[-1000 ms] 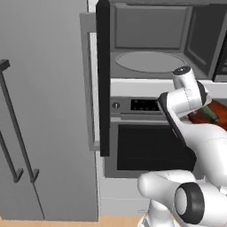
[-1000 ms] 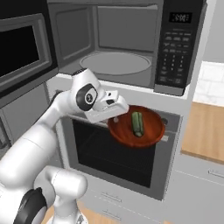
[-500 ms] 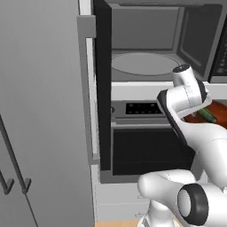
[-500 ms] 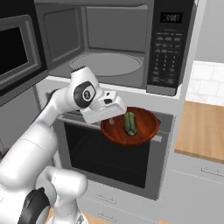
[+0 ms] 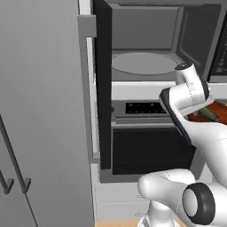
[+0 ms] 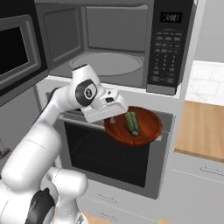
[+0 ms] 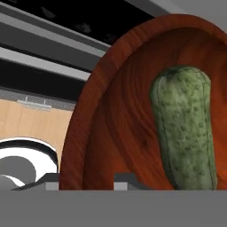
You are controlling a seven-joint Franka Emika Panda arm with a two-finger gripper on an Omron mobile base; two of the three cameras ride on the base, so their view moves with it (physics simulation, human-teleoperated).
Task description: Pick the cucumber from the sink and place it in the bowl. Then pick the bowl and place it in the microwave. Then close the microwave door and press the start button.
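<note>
In front of the open black-and-steel microwave [image 6: 109,48], below its sill, the fingers [image 6: 114,119] pinch the rim of the shallow reddish-brown wooden bowl [image 6: 146,127] carrying the stubby speckled green cucumber [image 6: 132,123].

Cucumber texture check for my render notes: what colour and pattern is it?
Dark green, mottled with paler green speckles; the cucumber shows best in the hand view.

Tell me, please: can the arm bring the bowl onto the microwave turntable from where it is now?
Probably yes. The microwave door stands open and the turntable is bare. The bowl, cucumber inside, is held at its rim by the gripper, below the cavity, so it must be lifted first.
</note>
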